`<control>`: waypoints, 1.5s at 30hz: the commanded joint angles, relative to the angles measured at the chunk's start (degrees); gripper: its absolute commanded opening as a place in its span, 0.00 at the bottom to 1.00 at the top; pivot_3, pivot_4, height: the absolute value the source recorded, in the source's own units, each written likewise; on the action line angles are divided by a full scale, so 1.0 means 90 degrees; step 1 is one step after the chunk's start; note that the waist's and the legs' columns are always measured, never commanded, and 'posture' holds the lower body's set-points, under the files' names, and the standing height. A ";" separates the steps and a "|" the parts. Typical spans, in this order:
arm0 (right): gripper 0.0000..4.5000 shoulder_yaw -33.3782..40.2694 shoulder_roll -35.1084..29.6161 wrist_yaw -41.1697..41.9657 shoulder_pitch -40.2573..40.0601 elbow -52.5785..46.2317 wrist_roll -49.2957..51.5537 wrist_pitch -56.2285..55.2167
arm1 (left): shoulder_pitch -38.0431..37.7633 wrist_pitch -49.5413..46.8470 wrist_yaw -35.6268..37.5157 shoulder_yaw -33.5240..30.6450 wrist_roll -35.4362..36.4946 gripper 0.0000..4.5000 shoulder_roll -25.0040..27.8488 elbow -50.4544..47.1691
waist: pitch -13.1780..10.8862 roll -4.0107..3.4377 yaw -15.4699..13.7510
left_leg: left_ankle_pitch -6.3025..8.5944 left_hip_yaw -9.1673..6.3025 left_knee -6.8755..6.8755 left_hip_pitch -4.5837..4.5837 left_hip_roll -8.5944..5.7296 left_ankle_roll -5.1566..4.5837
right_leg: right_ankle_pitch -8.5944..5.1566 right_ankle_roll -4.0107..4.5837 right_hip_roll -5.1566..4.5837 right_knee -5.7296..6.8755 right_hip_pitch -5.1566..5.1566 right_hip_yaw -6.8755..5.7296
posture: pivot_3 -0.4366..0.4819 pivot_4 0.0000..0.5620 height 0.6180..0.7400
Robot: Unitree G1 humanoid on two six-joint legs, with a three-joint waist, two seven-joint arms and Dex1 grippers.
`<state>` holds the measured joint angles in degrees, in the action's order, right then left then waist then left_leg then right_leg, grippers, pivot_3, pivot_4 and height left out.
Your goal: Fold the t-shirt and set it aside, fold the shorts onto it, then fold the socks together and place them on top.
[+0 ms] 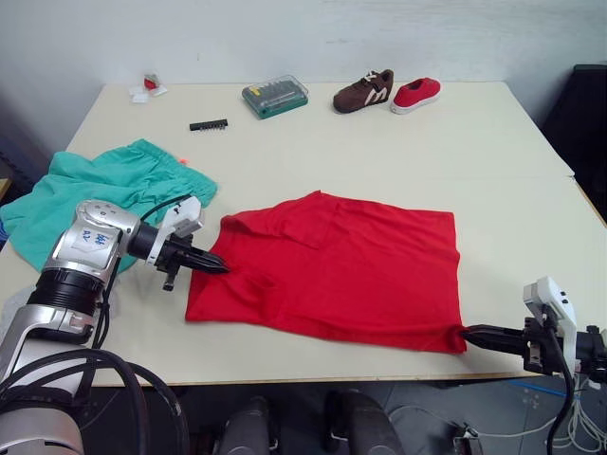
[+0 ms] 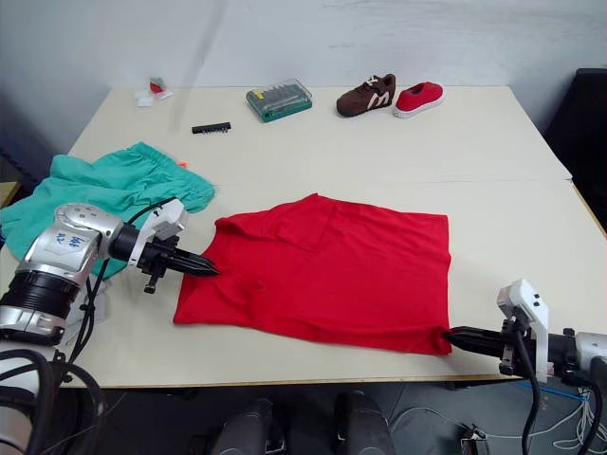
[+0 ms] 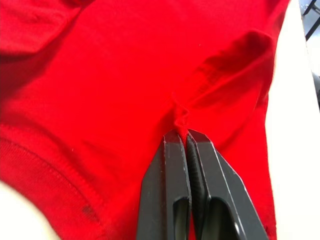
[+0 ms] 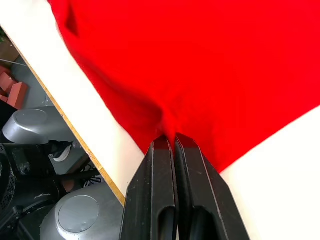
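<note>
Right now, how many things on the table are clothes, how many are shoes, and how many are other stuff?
Clothes: 2, the t-shirt and the shorts
Shoes: 2, brown shoe, red shoe
Other stuff: 3, green case, black strip, small red-and-white thing
Total: 7

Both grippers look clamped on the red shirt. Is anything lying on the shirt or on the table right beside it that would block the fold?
Nothing visible does. The left gripper and right gripper each pinch the t-shirt, whose top is bare. The shorts lie apart at the robot's left; the shoes, bit case and black strip sit far back.
</note>
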<state>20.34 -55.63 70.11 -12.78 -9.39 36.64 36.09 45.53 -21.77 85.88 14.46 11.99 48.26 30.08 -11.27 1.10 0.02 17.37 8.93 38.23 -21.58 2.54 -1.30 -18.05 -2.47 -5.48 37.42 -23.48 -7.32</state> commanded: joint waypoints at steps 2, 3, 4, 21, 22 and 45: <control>0.01 -0.0099 -0.0009 0.0068 0.0160 0.0418 -0.0234 -0.0247 | 0.0196 0.0201 -0.0268 -0.0304 -0.0140 0.00 -0.0140 0.0374 | 0.0001 0.0001 -0.0001 | 0.0000 0.0000 0.0001 0.0000 -0.0001 -0.0001 | 0.0000 0.0000 -0.0002 0.0001 0.0000 0.0000 | 0.48 0.27 1.00; 0.01 -0.0123 -0.0019 0.0089 0.0201 0.0536 -0.0297 -0.0304 | 0.0249 0.0232 -0.0313 -0.0334 -0.0166 0.00 -0.0189 0.0471 | 0.0000 0.0002 -0.0001 | 0.0000 0.0000 0.0003 0.0001 -0.0001 -0.0001 | 0.0000 0.0000 -0.0002 0.0002 0.0002 0.0000 | 0.48 0.27 1.00; 0.01 -0.0135 -0.0030 0.0112 0.0236 0.0615 -0.0329 -0.0334 | 0.0283 0.0257 -0.0336 -0.0351 -0.0186 0.00 -0.0230 0.0530 | 0.0000 0.0002 -0.0001 | -0.0001 0.0000 0.0003 0.0000 -0.0001 -0.0002 | 0.0000 0.0000 -0.0002 0.0002 0.0001 -0.0001 | 0.48 0.27 1.00; 0.01 -0.0988 -0.0416 0.0696 0.1420 0.1373 -0.1245 -0.1151 | 0.0668 0.0904 -0.0639 -0.0523 -0.0588 0.00 -0.0720 0.1352 | 0.0000 0.0002 0.0011 | -0.0004 0.0009 0.0006 0.0001 0.0000 0.0003 | 0.0000 0.0000 -0.0002 0.0010 -0.0005 0.0000 | 0.48 0.27 1.00; 0.01 -0.1046 -0.0405 0.0684 0.1456 0.1451 -0.1343 -0.1276 | 0.0670 0.0937 -0.0664 -0.0538 -0.0608 0.00 -0.0729 0.1378 | 0.0000 0.0002 0.0008 | -0.0004 0.0009 0.0006 0.0001 0.0000 0.0003 | 0.0000 0.0000 -0.0002 0.0010 -0.0005 0.0000 | 0.48 0.27 1.00; 0.54 -0.0168 0.0543 -0.1261 0.1029 -0.2500 -0.0224 -0.0394 | -0.1667 -0.1516 -0.1050 -0.2054 0.1577 0.69 -0.0158 -0.3557 | 0.0001 0.0002 0.0015 | -0.0009 0.0010 -0.0007 0.0017 0.0007 0.0019 | -0.0001 -0.0001 -0.0001 0.0012 0.0003 0.0022 | 0.48 0.27 1.00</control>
<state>21.23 -51.56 60.46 -3.51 -27.53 34.75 33.59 32.45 -35.35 76.95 -4.23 24.90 46.97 1.36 -11.27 1.11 0.16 17.29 9.01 38.16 -21.41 2.60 -1.12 -18.05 -2.47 -5.48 37.53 -23.45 -7.09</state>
